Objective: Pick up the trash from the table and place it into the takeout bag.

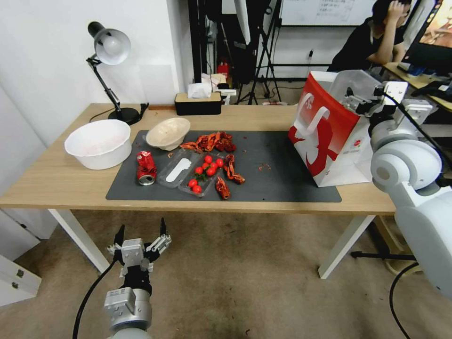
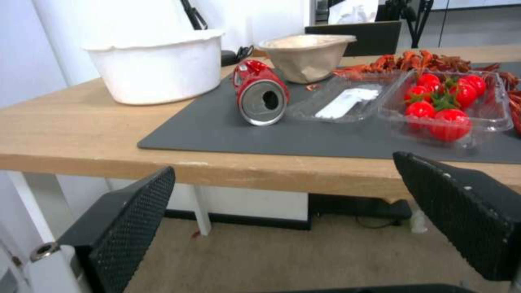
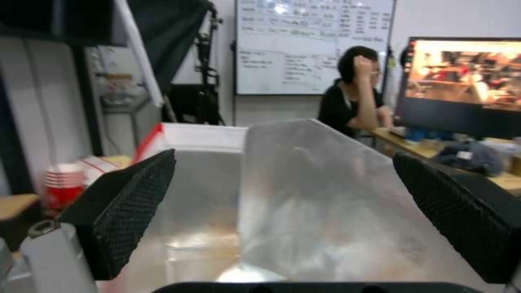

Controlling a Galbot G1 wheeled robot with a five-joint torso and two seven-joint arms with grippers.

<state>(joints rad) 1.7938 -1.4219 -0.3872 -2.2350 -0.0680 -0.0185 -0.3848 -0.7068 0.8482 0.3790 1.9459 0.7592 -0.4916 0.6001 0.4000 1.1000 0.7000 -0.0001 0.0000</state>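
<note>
The right pincer [image 1: 365,101] is up at the takeout bag's [image 1: 325,141] open top, fingers wide, a clear plastic sheet [image 3: 304,195] between them. The left pincer [image 1: 141,234] hangs wide in front of the worktop [image 1: 56,179]. The crushed can [image 1: 146,167] lies on the grey mat [image 1: 278,165]. The bag's inside is hard to see.

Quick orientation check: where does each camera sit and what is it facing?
Head: high, looking down at the table; left gripper low in front, right arm by the takeout bag.
Left wrist: in front of table edge, facing the crushed can, between open jaws.
Right wrist: above the bag's mouth, open jaws.
Head and left wrist share the can.
</note>
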